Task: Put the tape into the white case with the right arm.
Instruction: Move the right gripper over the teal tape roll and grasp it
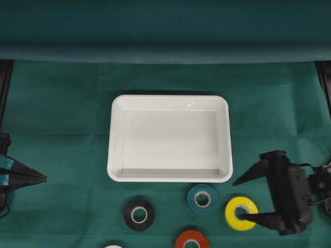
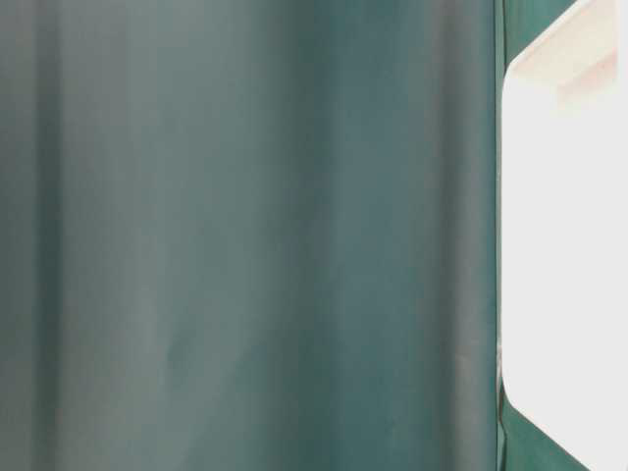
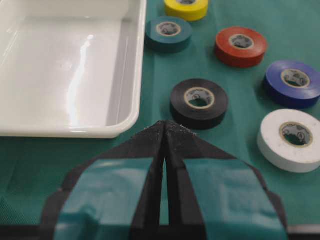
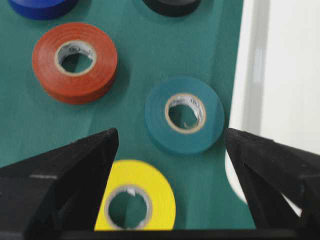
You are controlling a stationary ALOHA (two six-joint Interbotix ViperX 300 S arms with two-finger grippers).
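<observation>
Here, yellow tape (image 4: 136, 200) beside one spread right finger (image 4: 75, 170), untouched

tape rolls (image 1: 202, 199) before case (image 1: 169, 175) (just beside)

Green-clothed table (image 1: 62, 103): white case (image 1: 169, 176), six tape rolls (image 3: 199, 102) beside.

Creased dark green cloth (image 1: 62, 103) covers the tabletop (image 1: 289, 103); a matching green backdrop (image 1: 165, 26) rises at twelve o'clock.
</observation>
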